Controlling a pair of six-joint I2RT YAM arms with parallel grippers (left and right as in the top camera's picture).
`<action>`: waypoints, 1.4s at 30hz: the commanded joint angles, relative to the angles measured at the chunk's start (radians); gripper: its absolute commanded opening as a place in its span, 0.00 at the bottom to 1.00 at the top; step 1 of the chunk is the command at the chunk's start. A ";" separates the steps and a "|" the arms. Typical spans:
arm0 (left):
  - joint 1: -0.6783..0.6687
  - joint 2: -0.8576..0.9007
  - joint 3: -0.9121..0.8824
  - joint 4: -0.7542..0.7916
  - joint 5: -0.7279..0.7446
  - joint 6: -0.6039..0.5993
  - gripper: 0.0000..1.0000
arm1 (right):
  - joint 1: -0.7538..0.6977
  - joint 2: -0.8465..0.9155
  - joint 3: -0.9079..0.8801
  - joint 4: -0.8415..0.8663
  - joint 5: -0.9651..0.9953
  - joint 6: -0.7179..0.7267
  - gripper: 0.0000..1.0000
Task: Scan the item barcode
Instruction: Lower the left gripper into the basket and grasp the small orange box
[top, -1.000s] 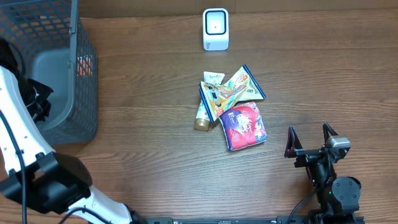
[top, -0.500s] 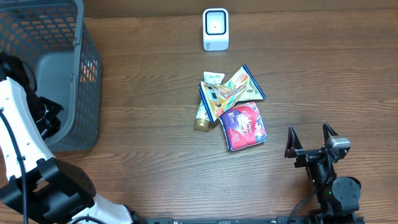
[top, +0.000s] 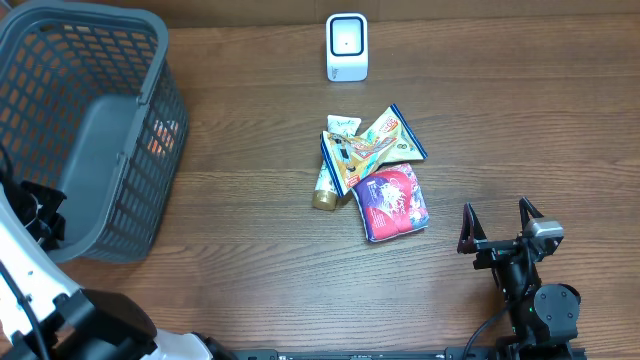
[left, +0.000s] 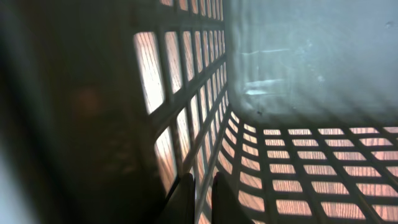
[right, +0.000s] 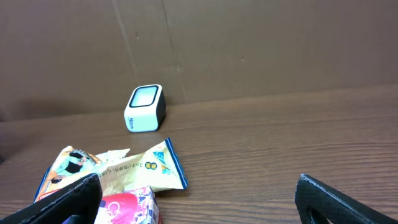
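Soft, slippery packs awaited scanning.
The pink pack (top: 392, 203) looked light, its sealed edge the likeliest hold. The right gripper (top: 496, 218) gaped empty; the left gripper (left: 204, 194) was clamped on the mesh basket (top: 120, 190).

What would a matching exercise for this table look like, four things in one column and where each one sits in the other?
Things:
1. barcode scanner
2. grey basket
3. pink pack
4. gold-capped tube

Places:
A. left end of the table
B. far edge, about the middle
C. front of the pile
D. left side of the pile

Pairs: 1-B, 2-A, 3-C, 4-D
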 joint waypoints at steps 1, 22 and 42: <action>0.010 -0.052 -0.008 -0.006 0.000 0.039 0.04 | 0.005 -0.009 -0.010 0.006 0.009 0.001 1.00; -0.016 -0.120 -0.004 0.367 0.482 0.093 0.87 | 0.005 -0.009 -0.010 0.006 0.009 0.001 1.00; -0.174 0.169 -0.004 0.653 0.445 -0.230 0.99 | 0.005 -0.009 -0.010 0.006 0.009 0.001 1.00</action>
